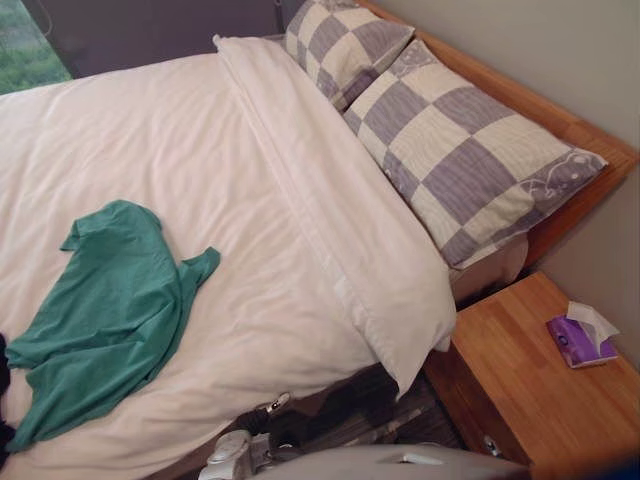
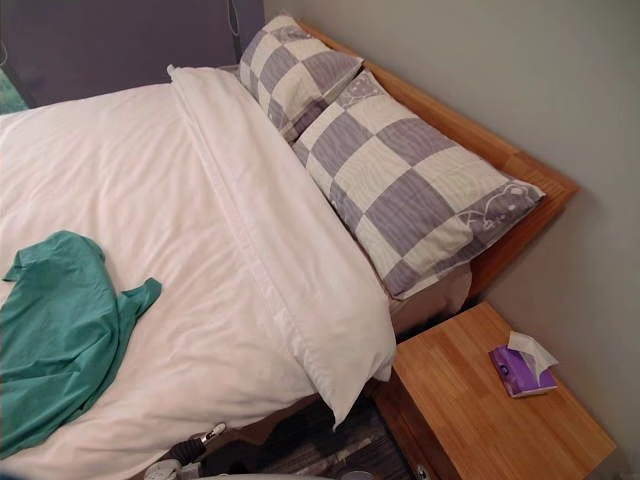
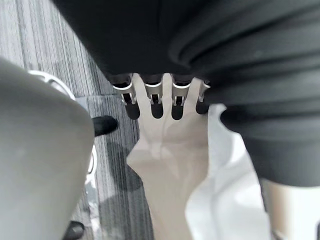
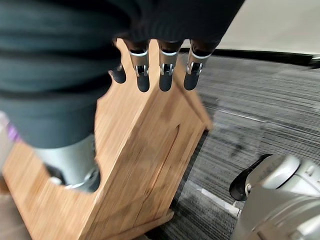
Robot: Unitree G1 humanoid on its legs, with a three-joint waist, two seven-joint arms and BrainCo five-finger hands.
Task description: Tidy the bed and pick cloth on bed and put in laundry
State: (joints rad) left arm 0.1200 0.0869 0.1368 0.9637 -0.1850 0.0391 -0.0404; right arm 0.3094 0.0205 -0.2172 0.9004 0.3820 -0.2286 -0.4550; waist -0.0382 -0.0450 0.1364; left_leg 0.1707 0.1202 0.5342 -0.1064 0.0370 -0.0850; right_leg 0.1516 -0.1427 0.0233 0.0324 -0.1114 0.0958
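Observation:
A green cloth [image 1: 105, 310] lies crumpled on the white duvet [image 1: 200, 150] near the bed's lower left edge, also in the right eye view [image 2: 55, 335]. No hand touches it. My left hand [image 3: 157, 100] hangs beside the bed's side with its fingers relaxed and empty, a white sheet edge [image 3: 225, 200] below it. My right hand [image 4: 166, 75] hangs with straight, empty fingers above the wooden nightstand [image 4: 145, 160]. Both hands are well away from the cloth.
The duvet's top is folded back in a long band [image 1: 330, 230] below two checked pillows [image 1: 470, 150] against a wooden headboard [image 1: 560, 125]. A nightstand [image 1: 530, 390] at the right carries a purple tissue pack [image 1: 580, 340]. Something dark [image 1: 3, 370] lies at the left edge. Grey carpet [image 4: 260, 115] surrounds the bed.

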